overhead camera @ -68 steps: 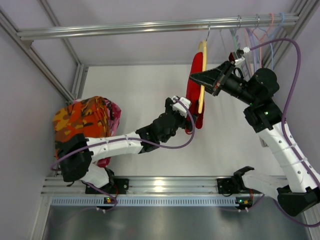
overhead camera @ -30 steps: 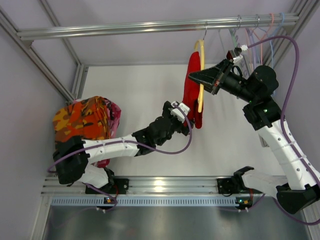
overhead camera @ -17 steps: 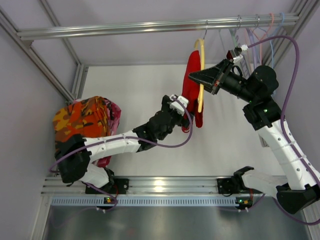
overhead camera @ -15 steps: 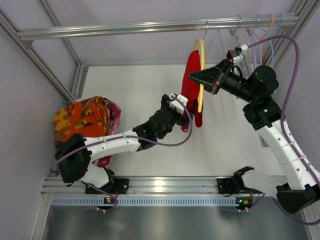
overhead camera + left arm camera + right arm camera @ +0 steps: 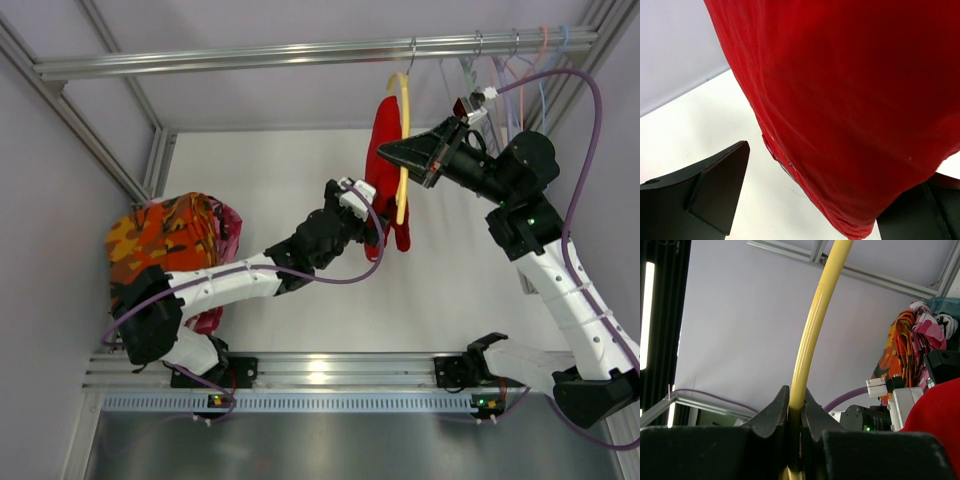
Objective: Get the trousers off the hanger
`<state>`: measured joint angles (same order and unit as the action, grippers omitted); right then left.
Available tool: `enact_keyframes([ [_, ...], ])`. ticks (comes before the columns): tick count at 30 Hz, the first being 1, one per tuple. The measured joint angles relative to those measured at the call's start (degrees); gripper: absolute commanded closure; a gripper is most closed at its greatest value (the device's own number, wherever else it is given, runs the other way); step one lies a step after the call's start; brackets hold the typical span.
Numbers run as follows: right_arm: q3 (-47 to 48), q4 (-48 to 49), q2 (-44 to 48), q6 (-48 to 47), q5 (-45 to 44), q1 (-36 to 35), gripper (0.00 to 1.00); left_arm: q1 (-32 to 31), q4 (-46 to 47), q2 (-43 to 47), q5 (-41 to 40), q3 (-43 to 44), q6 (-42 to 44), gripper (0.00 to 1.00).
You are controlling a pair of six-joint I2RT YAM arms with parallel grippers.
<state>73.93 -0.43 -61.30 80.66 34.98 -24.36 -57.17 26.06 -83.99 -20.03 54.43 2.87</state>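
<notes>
Hanging from the top rail (image 5: 250, 55) by its metal hook: yellow hanger (image 5: 404, 150) with the red trousers (image 5: 380, 165) draped on it. The hem dangles free over the white table (image 5: 270, 180).

State, right gripper (image 5: 795, 412): clenched on the hanger. Wrist view shows both fingers (image 5: 771, 415) pinching the yellow bar tight, no gap. From above it comes in from the right, about halfway down the hanger, just beside the fabric.

State, left gripper (image 5: 815, 200): spread wide, gripping nothing. The trousers' lower edge hangs between its two black fingers (image 5: 715, 190). The left-hand finger is clear of the cloth. The other sits partly behind the fabric, so I can't tell if it touches.

Surroundings:
- spare hangers (image 5: 515, 70) are bunched at the right end of the rail, just behind the right arm's wrist. Same bar, apart from the yellow one.
- right arm's purple cable (image 5: 597, 110) loops up beside those hangers.
- left arm's cable (image 5: 345, 281) sags under its wrist, below the hem in the top view.
- orange camo cloth (image 5: 165, 240) and pink cloth (image 5: 229, 225) are heaped at the table's left edge, over the left arm's shoulder end, well apart from the trousers.

Blocking: the right gripper and the hanger bar cover the trousers' right side. The left arm's wrist crowds the left side and the hem.
</notes>
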Motion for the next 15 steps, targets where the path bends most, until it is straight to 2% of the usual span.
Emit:
enact_keyframes([
  [15, 0.0, 0.0, 0.0, 0.6, 0.7, 0.0, 1.00, -0.1, -0.4, 0.0, -1.0, 3.4, -0.2, 0.02],
])
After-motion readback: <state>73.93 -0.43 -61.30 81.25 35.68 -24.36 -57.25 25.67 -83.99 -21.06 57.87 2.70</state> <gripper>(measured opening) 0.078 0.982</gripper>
